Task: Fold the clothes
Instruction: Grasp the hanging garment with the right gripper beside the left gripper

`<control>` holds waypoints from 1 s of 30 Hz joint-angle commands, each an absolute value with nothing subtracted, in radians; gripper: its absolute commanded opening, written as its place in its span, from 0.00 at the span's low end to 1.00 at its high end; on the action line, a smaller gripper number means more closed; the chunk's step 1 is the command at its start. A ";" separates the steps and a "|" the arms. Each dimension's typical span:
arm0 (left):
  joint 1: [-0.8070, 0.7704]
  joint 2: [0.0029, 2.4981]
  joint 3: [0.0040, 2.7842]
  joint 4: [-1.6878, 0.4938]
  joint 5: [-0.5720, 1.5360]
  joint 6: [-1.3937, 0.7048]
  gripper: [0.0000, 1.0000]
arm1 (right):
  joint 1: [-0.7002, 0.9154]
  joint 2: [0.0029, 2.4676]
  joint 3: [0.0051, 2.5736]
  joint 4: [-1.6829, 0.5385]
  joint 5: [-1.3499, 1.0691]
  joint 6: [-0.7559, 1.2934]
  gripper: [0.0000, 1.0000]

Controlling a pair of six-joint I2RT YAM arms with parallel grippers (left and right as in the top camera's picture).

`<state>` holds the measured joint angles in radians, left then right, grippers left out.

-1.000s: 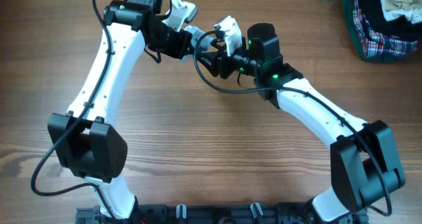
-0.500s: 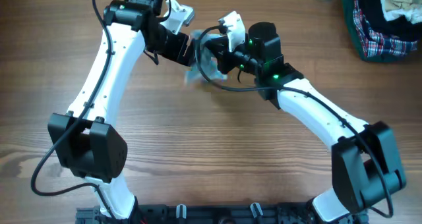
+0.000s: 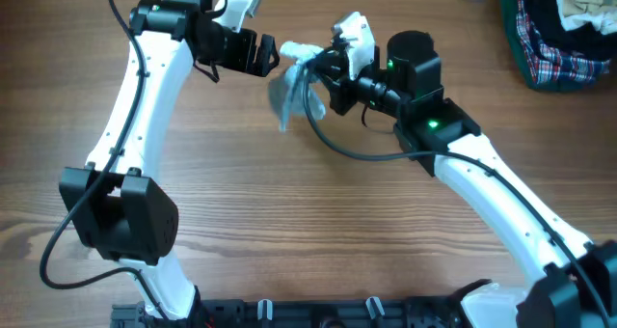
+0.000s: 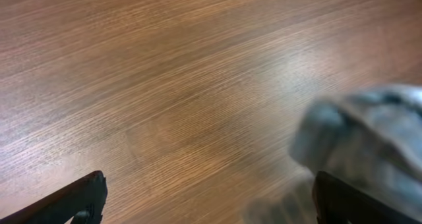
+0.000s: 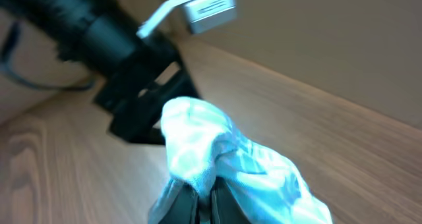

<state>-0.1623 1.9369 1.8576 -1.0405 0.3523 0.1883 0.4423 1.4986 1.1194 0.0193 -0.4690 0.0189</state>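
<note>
The clothes (image 3: 287, 89), a small pale blue-and-white garment, hang bunched above the table at the back centre. My right gripper (image 3: 316, 66) is shut on their top fold. In the right wrist view the cloth (image 5: 227, 155) drapes over both shut fingers (image 5: 188, 201) and hides the tips. My left gripper (image 3: 273, 55) stands open just left of the garment, with nothing between its fingers. In the left wrist view its two dark fingertips (image 4: 86, 197) frame bare wood, and the blurred clothes (image 4: 372, 135) lie off to the right. The left gripper (image 5: 142, 102) also shows behind the cloth in the right wrist view.
A heap of plaid, dark and cream clothes (image 3: 559, 24) sits at the back right corner. Bare wooden table (image 3: 318, 203) stretches in front of both arms. A black cable (image 3: 333, 140) loops under the right wrist.
The left gripper opened, let go of the garment and drew back to the left. The right gripper shut on the garment and moved up; the cloth now hangs from it alone.
</note>
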 commanded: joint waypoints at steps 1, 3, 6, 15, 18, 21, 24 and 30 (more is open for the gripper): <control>-0.163 1.913 1.857 -1.028 0.408 0.233 1.00 | 0.444 1.460 1.133 -0.034 -0.511 -0.051 0.04; -0.159 1.913 1.857 -1.015 0.408 0.232 1.00 | 0.443 1.467 1.133 -0.067 -0.419 -0.049 0.62; -0.159 1.913 1.857 -1.009 0.407 0.231 1.00 | 0.443 1.467 1.133 -0.111 -0.321 -0.049 0.99; -0.164 1.950 1.798 -1.026 0.417 0.147 1.00 | 0.387 1.482 1.133 -0.286 -0.307 0.008 0.98; -0.175 2.010 1.784 -1.060 0.427 0.144 0.89 | 0.382 1.517 1.131 -0.400 -0.309 0.086 0.86; -0.179 2.026 1.781 -1.156 0.427 0.145 0.50 | 0.384 1.565 1.123 -0.559 -0.363 0.076 0.84; -0.197 2.026 1.754 -1.243 0.427 0.150 0.21 | 0.407 1.581 1.071 -0.595 -0.368 0.040 0.81; -0.318 2.026 1.509 -1.139 0.426 0.153 0.04 | 0.430 1.583 0.916 -0.506 -0.368 -0.073 0.80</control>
